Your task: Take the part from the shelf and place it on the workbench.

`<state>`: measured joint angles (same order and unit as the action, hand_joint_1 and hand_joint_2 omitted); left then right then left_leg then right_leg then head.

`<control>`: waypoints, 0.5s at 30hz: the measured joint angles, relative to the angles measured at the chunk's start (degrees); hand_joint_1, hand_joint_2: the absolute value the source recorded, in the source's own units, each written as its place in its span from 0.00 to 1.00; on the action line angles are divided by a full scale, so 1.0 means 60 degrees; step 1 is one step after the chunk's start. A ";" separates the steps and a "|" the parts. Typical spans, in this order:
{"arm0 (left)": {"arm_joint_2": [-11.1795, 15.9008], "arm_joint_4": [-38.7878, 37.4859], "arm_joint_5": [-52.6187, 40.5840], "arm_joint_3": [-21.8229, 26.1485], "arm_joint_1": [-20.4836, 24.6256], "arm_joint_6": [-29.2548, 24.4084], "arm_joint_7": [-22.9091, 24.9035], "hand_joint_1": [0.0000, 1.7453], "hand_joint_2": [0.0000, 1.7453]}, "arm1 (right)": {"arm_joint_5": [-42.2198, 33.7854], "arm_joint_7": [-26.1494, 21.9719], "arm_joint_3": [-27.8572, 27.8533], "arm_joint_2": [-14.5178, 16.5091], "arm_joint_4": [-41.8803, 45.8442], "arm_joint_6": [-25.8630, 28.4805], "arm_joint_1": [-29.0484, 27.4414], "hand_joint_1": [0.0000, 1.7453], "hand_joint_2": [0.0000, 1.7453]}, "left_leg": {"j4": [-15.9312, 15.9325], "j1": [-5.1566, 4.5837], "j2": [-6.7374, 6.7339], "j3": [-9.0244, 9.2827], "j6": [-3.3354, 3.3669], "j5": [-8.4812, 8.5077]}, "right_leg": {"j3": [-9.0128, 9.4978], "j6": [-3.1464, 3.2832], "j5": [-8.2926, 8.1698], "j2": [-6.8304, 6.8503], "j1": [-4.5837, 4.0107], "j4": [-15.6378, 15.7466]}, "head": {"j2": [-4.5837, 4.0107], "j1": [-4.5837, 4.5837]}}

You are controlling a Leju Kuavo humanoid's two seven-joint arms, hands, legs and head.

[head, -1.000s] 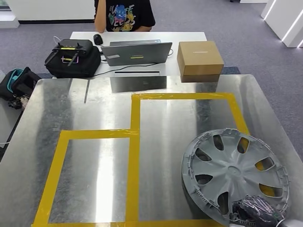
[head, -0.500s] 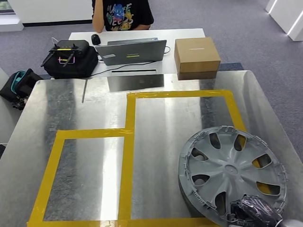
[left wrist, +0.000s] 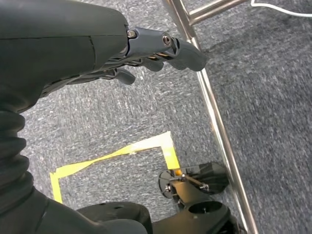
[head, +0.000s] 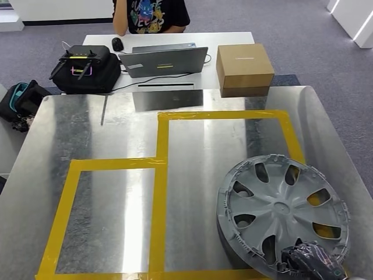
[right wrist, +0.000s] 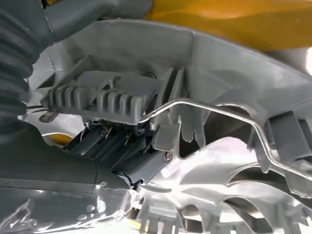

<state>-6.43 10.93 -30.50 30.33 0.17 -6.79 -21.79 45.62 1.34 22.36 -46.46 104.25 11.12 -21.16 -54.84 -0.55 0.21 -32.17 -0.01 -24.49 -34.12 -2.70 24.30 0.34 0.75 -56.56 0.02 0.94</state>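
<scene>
Hubcap (head: 284, 213), the task's part, is lying at about four o'clock on the steel tabletop (head: 110, 128), its far edge overlapping the yellow tape (head: 161, 175) that frames the larger marked rectangle. It is a grey moulded-plastic wheel cover with spoke openings and a toothed rim, so I am judging it light, fairly stiff across the face but springy and easy to crack at the thin rim clips. The smooth face is offering little to grip; the rim is the sensible hold, with fingers hooked behind the clips or through a spoke opening.

The right hand (head: 313, 261), wrapped in glossy dark film, is gripping that rim at the hubcap's six o'clock edge. In the right wrist view its fingers (right wrist: 121, 151) are tucking under the ribbed clips and the wire retaining ring (right wrist: 221, 109) on the hubcap's back, closed on the rim. The left hand (left wrist: 147, 46) is hanging beside the robot's body over grey carpet, fingers loosely extended and holding nothing.

Compared with a second ago, the hubcap and the hand are sitting slightly further toward nine o'clock in the head view, but the laptop (head: 164, 60), cardboard box (head: 244, 67) and tape are shifting in the picture too, so much of this is the camera moving. The hold on the rim is looking unchanged, and the release is not yet made.
</scene>
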 joint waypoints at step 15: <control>-0.0008 0.0000 -0.0534 -0.0209 0.0158 0.0439 -0.0095 0.00 1.00 | 0.2413 -0.1444 0.1225 0.0619 -0.1082 0.0065 0.1728 1.00 1.00 | -0.0001 0.0005 -0.0021 0.0046 0.0035 0.0003 | -0.0051 -0.0019 -0.0013 -0.0024 -0.0008 0.0041 | 0.0001 -0.0003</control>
<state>-6.48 10.93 -33.70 29.08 1.11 -4.16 -22.36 60.10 -7.33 29.70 -42.74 97.76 11.51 -10.79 -54.85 -0.51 0.09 -31.90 0.20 -24.47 -34.42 -2.82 24.22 0.19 0.70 -56.31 0.03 0.92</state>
